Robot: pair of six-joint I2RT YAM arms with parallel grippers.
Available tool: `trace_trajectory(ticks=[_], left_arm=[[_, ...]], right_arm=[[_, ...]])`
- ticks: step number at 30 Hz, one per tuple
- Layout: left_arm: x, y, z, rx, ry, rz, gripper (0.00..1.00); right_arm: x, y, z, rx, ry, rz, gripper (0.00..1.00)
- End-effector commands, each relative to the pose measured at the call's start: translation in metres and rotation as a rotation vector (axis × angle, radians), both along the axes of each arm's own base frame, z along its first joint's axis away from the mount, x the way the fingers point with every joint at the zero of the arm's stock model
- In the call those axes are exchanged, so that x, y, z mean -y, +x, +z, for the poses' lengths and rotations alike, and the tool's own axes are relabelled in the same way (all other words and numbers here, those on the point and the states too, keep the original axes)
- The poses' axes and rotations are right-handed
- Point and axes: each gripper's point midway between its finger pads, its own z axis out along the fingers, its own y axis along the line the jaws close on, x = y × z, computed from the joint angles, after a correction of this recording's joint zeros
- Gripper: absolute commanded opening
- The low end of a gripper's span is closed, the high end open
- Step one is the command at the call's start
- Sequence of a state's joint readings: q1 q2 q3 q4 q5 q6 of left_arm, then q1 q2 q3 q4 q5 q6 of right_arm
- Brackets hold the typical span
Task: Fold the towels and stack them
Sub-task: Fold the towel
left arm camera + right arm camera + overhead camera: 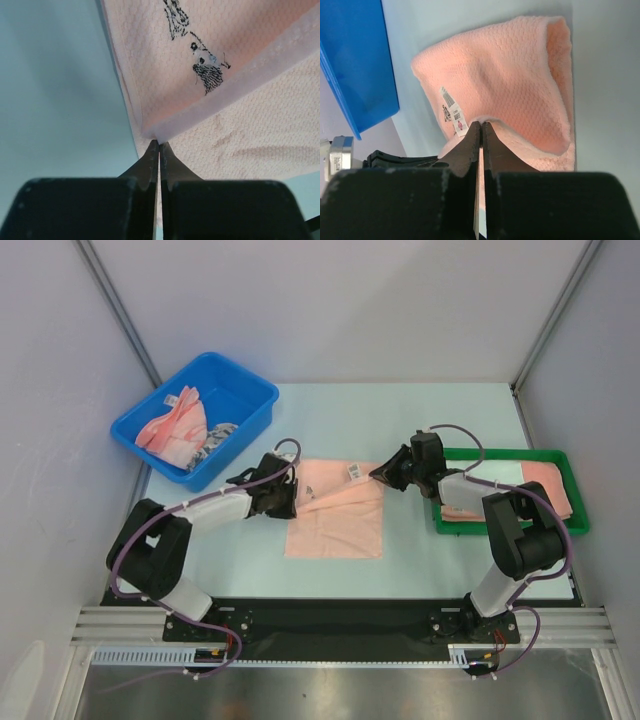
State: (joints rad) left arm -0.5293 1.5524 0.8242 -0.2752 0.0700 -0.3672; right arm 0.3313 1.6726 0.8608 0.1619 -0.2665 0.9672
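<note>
Though apart, grippers tight on towel

Table: towel, blue bin, green tray

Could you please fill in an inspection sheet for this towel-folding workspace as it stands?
Surface: pale table, no spills seen.
Job's things: pink towel mid-table, its far edge lifted into a fold; loose towels in the blue bin; folded towel in the green tray.
Clutter: nothing seen.
Grippers: left gripper and right gripper each shut on a far corner of the pink towel.
Cables: purple cables run along both arms, looping near the wrists.
Surroundings: plain grey walls; metal rail at the near edge.
</note>
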Motion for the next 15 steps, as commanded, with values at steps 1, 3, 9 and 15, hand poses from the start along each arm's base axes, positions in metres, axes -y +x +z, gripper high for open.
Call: trace_trajectory(ticks=[1,3,9,15], left_arm=[[0.001,0.016,0.019,0.055,0.036,-0.006,0.00],[0.002,0.020,0.032,0.079,0.034,-0.010,0.00],[-0.004,0.013,0.069,0.089,0.061,-0.075,0.00],[-0.012,-0.007,0.094,0.054,0.098,-0.147,0.00]], right_arm=[[-0.004,0.013,0.035,0.101,0.025,0.019,0.00],[-0.004,0.009,0.036,0.104,0.017,0.042,0.00],[0.008,-0.011,0.057,0.127,-0.061,0.098,0.00],[0.016,-0.055,0.065,0.108,-0.078,0.181,0.00]])
